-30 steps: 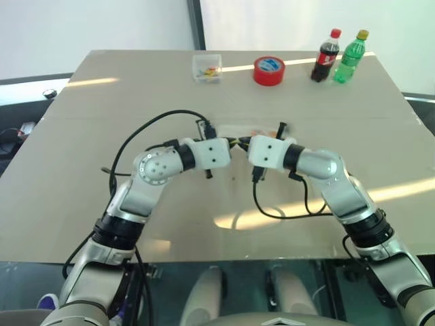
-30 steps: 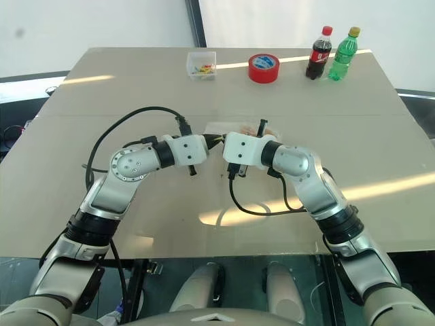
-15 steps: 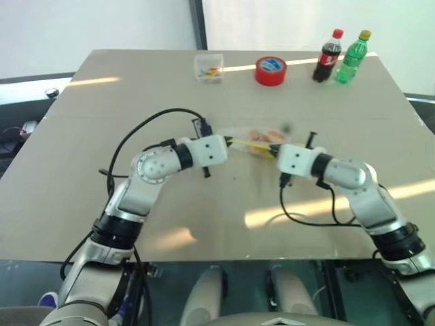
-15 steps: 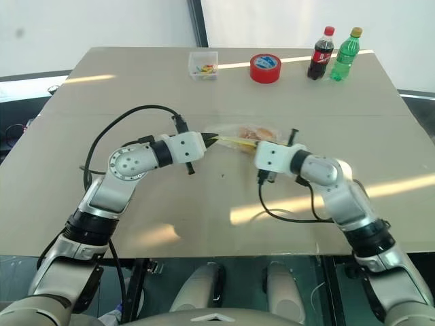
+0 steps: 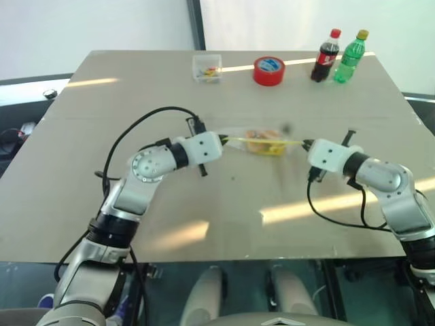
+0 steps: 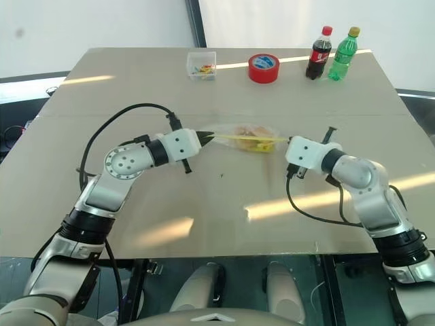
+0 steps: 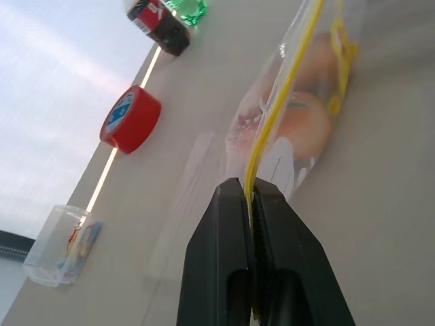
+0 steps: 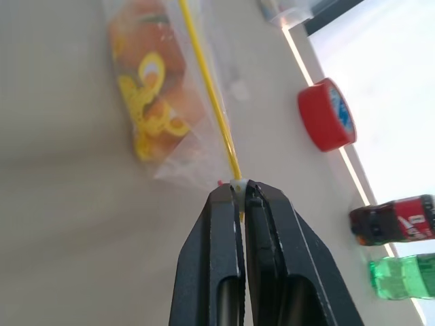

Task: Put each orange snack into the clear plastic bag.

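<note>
The clear plastic bag (image 5: 264, 140) hangs just above the table's middle, its yellow strip (image 7: 284, 88) pulled taut between my two grippers. Two orange snacks (image 7: 307, 117) (image 8: 139, 30) lie inside it, behind yellow print. My left gripper (image 5: 223, 141) is shut on the strip's left end; the left wrist view shows its black fingertips (image 7: 231, 204) pinching the yellow edge. At the strip's right end, my right gripper (image 5: 304, 143) is shut on the small slider, seen up close in the right wrist view (image 8: 239, 189).
Along the table's far edge stand a small clear box (image 5: 207, 68) with colourful bits, a red tape roll (image 5: 269, 70), a cola bottle (image 5: 326, 56) and a green bottle (image 5: 351, 56). Black cables loop from both wrists over the tabletop (image 5: 81, 170).
My right gripper has slid to the right along the yellow strip, away from the left gripper. The bag with the snacks now shows between them. The left gripper has barely moved.
</note>
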`<action>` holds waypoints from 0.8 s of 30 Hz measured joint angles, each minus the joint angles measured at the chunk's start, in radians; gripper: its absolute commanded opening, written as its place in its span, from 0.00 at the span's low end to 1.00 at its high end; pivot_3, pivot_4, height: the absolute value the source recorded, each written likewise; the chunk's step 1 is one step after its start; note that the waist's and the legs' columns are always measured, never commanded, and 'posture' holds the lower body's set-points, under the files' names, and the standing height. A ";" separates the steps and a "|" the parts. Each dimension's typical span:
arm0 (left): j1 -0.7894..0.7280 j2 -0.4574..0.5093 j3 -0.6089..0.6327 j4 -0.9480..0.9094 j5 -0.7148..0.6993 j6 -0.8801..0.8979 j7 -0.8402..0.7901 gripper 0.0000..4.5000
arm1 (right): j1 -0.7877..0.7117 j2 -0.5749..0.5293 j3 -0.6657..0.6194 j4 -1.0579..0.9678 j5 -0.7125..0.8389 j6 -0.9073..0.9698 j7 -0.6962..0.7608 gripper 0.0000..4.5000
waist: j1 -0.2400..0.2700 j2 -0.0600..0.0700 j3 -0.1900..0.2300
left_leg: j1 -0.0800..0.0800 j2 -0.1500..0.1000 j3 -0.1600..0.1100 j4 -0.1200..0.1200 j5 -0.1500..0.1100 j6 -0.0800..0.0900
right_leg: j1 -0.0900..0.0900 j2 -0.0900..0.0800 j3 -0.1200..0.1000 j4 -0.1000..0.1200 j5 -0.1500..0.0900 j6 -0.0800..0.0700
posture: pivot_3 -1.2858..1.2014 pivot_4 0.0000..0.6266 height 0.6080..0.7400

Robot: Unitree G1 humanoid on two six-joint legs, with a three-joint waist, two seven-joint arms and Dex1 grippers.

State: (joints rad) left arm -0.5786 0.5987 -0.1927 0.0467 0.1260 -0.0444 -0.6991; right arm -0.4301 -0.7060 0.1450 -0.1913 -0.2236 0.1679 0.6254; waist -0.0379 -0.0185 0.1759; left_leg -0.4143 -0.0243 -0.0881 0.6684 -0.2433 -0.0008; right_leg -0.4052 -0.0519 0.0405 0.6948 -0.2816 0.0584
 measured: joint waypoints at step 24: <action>0.128 0.002 -0.026 0.051 -0.062 -0.136 -0.018 0.14 | 0.190 0.019 -0.040 -0.102 0.112 0.022 -0.027 0.00 | 0.000 0.001 0.000 | -0.001 0.001 0.003 -0.001 0.000 0.001 | -0.003 -0.001 0.004 0.002 0.000 0.000 | 0.52 0.24 1.00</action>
State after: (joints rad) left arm -0.4505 0.6010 -0.2190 0.0975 0.0636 -0.1803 -0.7174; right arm -0.2406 -0.6871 0.1046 -0.2937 -0.1115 0.1895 0.5987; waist -0.0381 -0.0179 0.1758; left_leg -0.4154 -0.0230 -0.0849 0.6679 -0.2437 0.0000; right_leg -0.4082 -0.0530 0.0441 0.6967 -0.2813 0.0587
